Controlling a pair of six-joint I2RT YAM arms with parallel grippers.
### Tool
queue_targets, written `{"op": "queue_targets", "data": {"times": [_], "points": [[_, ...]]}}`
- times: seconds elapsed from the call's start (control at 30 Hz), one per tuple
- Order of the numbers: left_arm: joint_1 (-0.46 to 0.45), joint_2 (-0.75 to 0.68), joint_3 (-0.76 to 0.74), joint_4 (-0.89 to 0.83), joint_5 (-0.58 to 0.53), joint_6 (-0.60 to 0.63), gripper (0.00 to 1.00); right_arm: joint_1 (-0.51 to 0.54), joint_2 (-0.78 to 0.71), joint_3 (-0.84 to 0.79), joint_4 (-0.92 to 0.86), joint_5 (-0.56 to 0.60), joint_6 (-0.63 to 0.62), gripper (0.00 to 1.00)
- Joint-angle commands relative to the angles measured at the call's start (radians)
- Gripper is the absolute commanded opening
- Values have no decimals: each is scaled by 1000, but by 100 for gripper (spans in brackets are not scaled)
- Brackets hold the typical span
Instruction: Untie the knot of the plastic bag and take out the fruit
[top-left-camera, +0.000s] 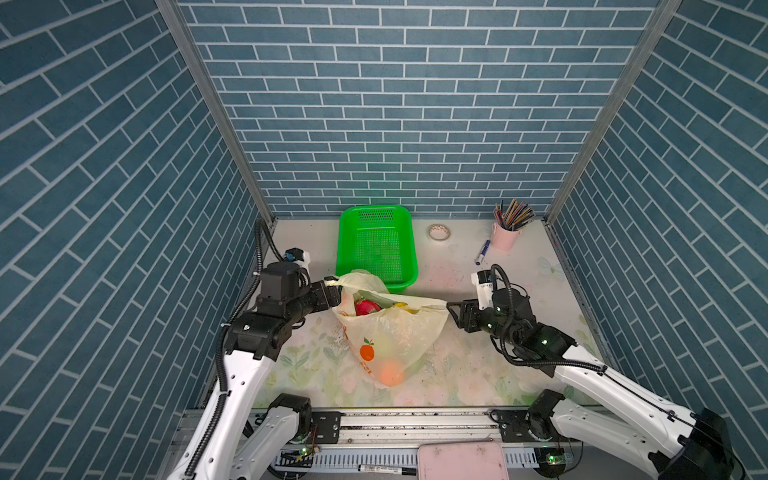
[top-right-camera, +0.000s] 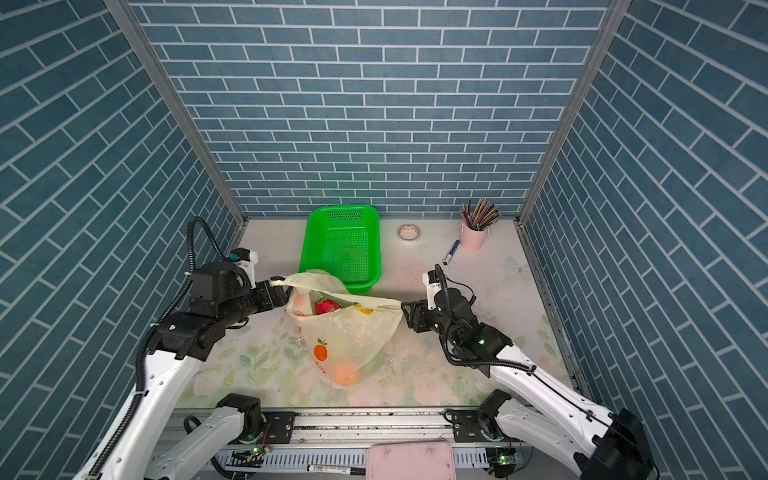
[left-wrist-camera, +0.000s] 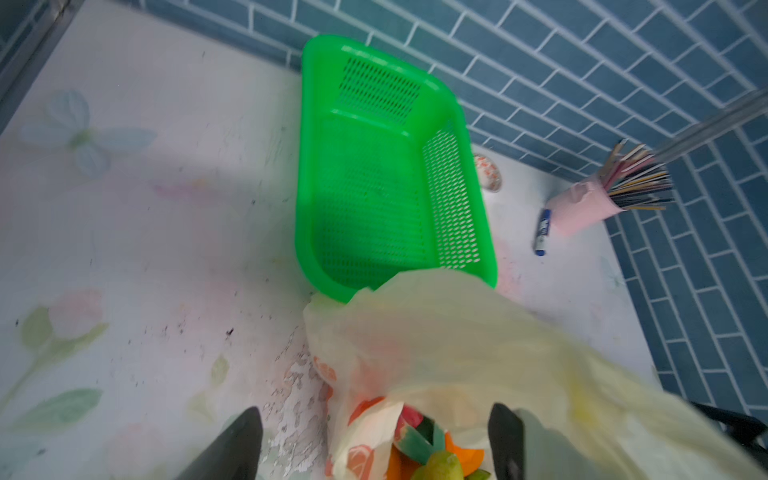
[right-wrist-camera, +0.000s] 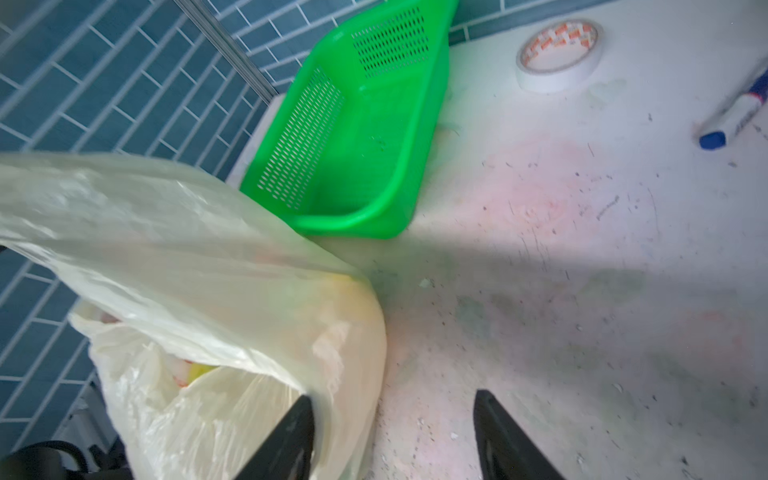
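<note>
Both your grippers stand released. The left gripper (left-wrist-camera: 374, 409) has its fingers spread wide with bag film between them but nothing pinched. One handle strip (top-left-camera: 343, 282) looks merely draped over a fingertip in a top view. The right gripper (right-wrist-camera: 394, 397) is spread too, the film brushing one finger only.

The bag (top-left-camera: 395, 332) sits in the middle of the table (top-left-camera: 457, 266), just in front of the green basket (top-left-camera: 376, 209), with its mouth open at the end nearer the basket. I see no knot left: the strips lie apart, one to each side. Fruit (top-left-camera: 365, 308) shows in the mouth (a red piece, something yellow beside it), and an orange (top-left-camera: 390, 372) presses against the film at the low end.

Expect the film to be thin, slippery and limp — unheld, the mouth will likely sag over the fruit. Take it by a bunched strip rather than the flat wall, which could stretch or tear. The load looks heavy for such film, and round fruit rolls — go for the topmost piece, gripping across its middle.
</note>
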Motion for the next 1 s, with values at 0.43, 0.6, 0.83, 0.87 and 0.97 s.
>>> {"op": "queue_targets", "data": {"times": [0.43, 0.6, 0.83, 0.87, 0.97], "points": [[3, 117, 170, -185, 73, 182, 88, 153, 244, 291, 300, -401, -420, 78], [3, 144, 142, -223, 3, 160, 74, 183, 404, 357, 476, -454, -442, 79], [-9, 172, 122, -212, 37, 172, 47, 188, 601, 502, 568, -634, -511, 80], [-10, 175, 119, -210, 48, 181, 47, 187, 623, 511, 588, -642, -518, 80], [-17, 191, 117, -211, 58, 193, 47, 189, 698, 581, 583, -670, -515, 78]]}}
